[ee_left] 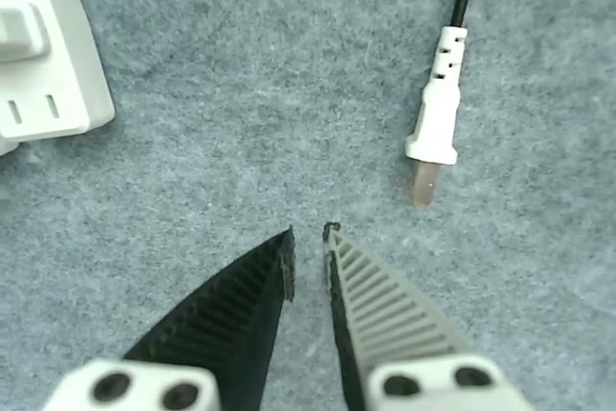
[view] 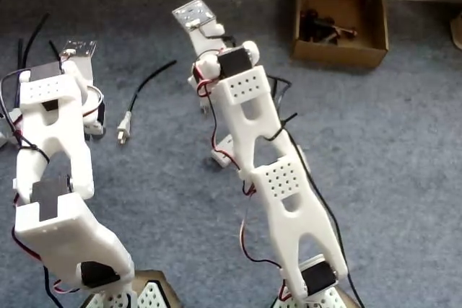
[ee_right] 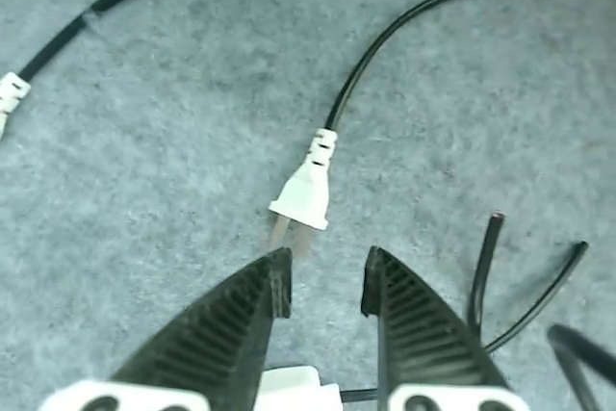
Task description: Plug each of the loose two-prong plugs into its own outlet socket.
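Holding nothing in the left gripper (ee_left: 310,243), tips parted by only a thin slit above the grey carpet (ee_left: 241,141); showing the right gripper (ee_right: 325,271) spread wider, equally empty. Facing, just beyond the right tips, the nearest plug (ee_right: 306,188), lying flat with prongs pointing back at the jaws and its black cord (ee_right: 404,36) curving away. Lying off to one side of the left tips, near but not touching, the other plug (ee_left: 435,113), with a white outlet block (ee_left: 48,64) well apart across the carpet. Judging each plug as light, the moulded body stiff and somewhat slick, the cord limp and likely dragging behind; favouring a pinch across the flat sides of the body, behind the prongs, never on cord or blades. Counting two plugs in the right wrist view, the farther one at its edge probably that same other plug; counting two outlet blocks, one cardboard box (view: 339,19), several loose wire ends (ee_right: 486,267)
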Motion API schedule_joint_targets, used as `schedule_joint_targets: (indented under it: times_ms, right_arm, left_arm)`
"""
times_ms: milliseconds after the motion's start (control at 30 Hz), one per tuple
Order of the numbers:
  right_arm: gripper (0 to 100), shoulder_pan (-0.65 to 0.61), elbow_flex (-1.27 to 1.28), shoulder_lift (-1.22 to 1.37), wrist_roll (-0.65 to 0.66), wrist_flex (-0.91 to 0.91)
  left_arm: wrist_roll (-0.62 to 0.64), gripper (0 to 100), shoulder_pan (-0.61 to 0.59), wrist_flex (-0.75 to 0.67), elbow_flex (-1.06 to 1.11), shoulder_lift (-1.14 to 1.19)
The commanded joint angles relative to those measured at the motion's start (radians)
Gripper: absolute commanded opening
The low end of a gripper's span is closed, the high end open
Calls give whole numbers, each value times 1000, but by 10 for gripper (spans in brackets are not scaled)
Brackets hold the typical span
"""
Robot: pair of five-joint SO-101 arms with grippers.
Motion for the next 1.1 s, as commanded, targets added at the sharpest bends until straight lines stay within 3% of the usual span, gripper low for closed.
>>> schedule_joint_targets:
  times_ms: [0,367,533,1067]
  right_arm:
    - [128,36,-116,-102,-12,19]
    - [125,28,-119,-173,-15,21]
    - [125,24,-113,-255,-114,21]
    - [125,-127,31,-209,-112,16]
  left_arm:
    - [0,63,-5,-9,-7,-56]
    - [0,63,-5,-11,-7,-56]
    - [0,63,-5,-20,-7,-56]
    - [0,63,-5,-23,-7,-56]
